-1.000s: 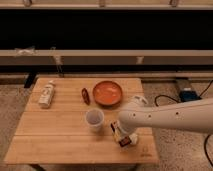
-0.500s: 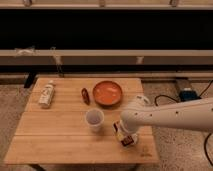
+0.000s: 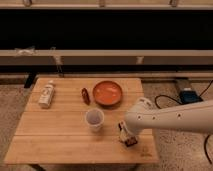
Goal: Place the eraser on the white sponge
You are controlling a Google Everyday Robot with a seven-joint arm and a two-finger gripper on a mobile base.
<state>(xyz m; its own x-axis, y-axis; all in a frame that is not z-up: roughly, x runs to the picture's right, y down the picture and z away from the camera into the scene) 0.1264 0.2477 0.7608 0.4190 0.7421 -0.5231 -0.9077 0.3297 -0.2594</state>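
Black claw (image 3: 128,136) tip sits near the table (image 3: 60,135) edge.

On the worktop (image 3: 60,135) we find the bottle (image 3: 46,94) at far left, the oblong object (image 3: 85,96) just left of the bowl (image 3: 107,93), and the cup (image 3: 94,119) in front of both. Our claw (image 3: 128,137) sits right of the cup, near the front edge.
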